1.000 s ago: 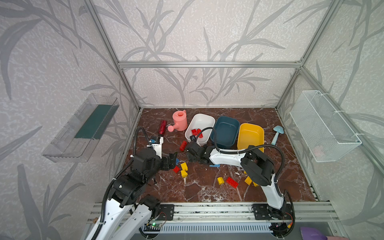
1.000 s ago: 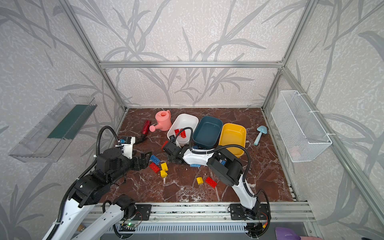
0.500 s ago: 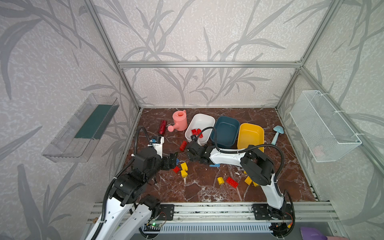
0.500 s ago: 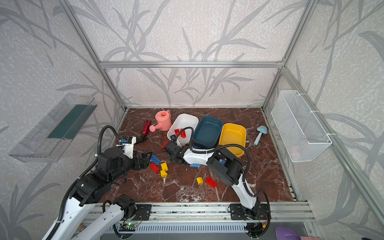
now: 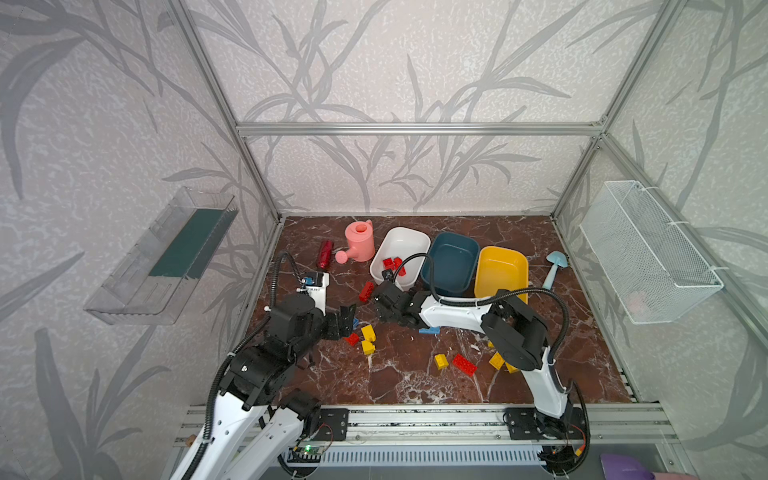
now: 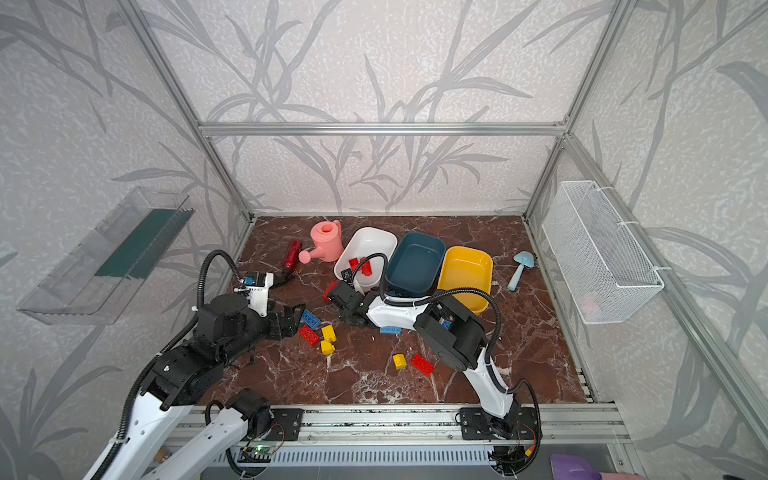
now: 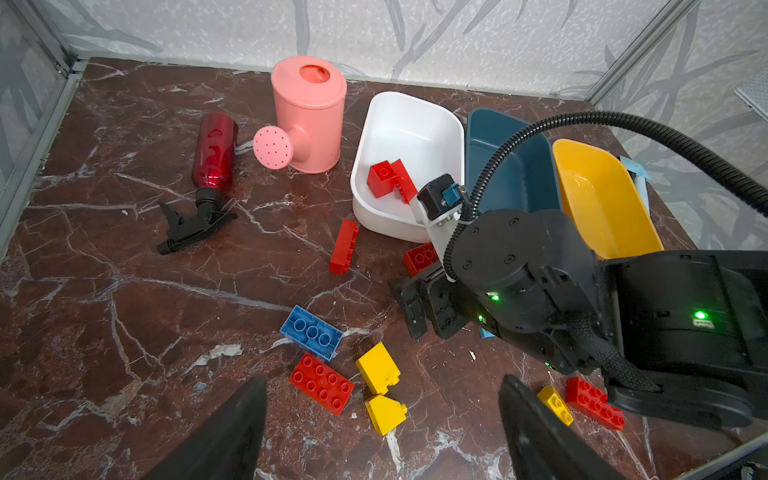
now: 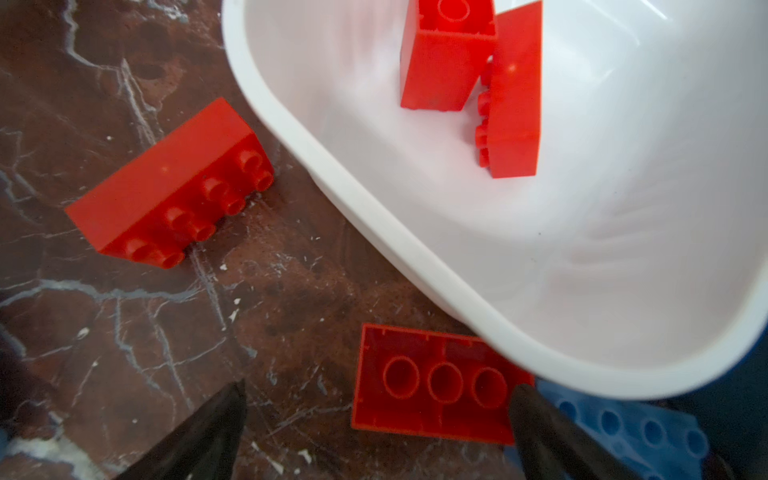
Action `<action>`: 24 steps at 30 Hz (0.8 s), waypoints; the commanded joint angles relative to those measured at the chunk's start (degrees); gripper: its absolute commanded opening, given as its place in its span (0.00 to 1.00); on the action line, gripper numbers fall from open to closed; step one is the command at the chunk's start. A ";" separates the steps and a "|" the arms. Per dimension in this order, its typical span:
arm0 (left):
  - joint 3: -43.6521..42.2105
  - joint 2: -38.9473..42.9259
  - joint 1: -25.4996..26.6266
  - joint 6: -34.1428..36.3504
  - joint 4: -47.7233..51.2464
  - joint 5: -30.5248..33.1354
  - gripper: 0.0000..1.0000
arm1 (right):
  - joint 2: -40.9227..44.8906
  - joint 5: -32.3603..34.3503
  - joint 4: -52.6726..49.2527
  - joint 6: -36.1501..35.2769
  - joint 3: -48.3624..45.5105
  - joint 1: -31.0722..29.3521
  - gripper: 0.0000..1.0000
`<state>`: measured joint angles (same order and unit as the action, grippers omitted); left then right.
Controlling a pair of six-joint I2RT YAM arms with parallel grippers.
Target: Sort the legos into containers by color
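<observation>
In both top views the white container point(image 5: 415, 239), the teal container point(image 5: 453, 259) and the yellow container point(image 5: 500, 270) stand side by side at the back. Two red legos point(image 7: 390, 178) lie in the white one. My right gripper point(image 8: 380, 386) is open low over the floor beside the white container's rim point(image 8: 374, 199), and an upside-down red lego point(image 8: 436, 390) lies between its fingers. My left gripper point(image 7: 381, 382) is open above a cluster of a blue lego point(image 7: 311, 332), a red lego point(image 7: 322, 382) and two yellow legos point(image 7: 377, 368).
A pink watering can point(image 5: 359, 241) and a dark red spray bottle point(image 5: 325, 253) are at the back left. A long red lego point(image 5: 365, 291) lies on its side near the white container. More legos point(image 5: 464, 365) lie at the front right, beside the right arm. A blue scoop point(image 5: 555, 266) lies far right.
</observation>
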<state>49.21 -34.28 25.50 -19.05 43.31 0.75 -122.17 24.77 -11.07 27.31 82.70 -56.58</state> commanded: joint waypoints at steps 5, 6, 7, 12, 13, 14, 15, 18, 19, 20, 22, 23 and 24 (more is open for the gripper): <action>-0.50 -0.45 0.17 0.42 0.35 -0.36 0.87 | 2.63 0.97 -1.67 -1.35 0.45 0.50 0.99; -0.49 -0.51 0.19 0.42 0.29 -0.40 0.87 | 2.89 1.13 -1.69 -1.47 0.39 0.57 0.99; -0.47 -0.52 0.17 0.37 0.29 -0.42 0.87 | 3.07 1.20 -1.72 -1.60 0.45 0.55 0.99; -0.59 -0.65 0.17 0.42 0.28 -0.64 0.87 | 4.47 1.14 -2.03 -1.95 0.16 0.50 0.99; -0.58 -0.71 0.18 0.42 0.24 -0.68 0.87 | 4.86 1.23 -1.98 -2.06 -0.05 0.50 0.99; -0.57 -0.79 0.13 0.42 0.35 -0.75 0.87 | 5.05 1.37 -1.94 -2.15 -0.32 0.55 0.99; -0.52 -0.72 0.16 0.42 0.34 -0.84 0.87 | 5.20 1.63 -1.93 -2.22 -0.47 0.59 0.99; -0.61 -0.67 0.17 0.41 0.24 -0.97 0.87 | 5.18 1.37 -1.73 -1.78 -1.07 1.03 0.99; -0.60 -0.69 0.21 0.34 0.20 -0.96 0.87 | 4.95 1.04 -1.68 -1.52 -1.05 1.20 0.99; -0.56 -0.60 0.15 0.33 0.20 -0.97 0.87 | 4.55 0.65 -1.71 -1.32 -1.04 1.29 0.99; -0.61 -0.59 0.21 0.33 0.26 -1.02 0.87 | 3.61 0.06 -1.74 -1.25 -0.59 1.47 0.99; -0.64 -0.55 0.23 0.33 0.20 -1.11 0.87 | 3.06 -0.20 -1.88 -1.22 -0.14 1.47 0.99; -0.69 -0.54 0.22 0.33 0.23 -1.11 0.87 | 2.45 -0.47 -2.02 -1.20 0.25 1.47 0.99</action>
<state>49.21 -34.98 25.52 -19.05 43.31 -0.10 -119.44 24.84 -11.99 25.52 82.63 -55.42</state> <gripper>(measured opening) 0.870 0.990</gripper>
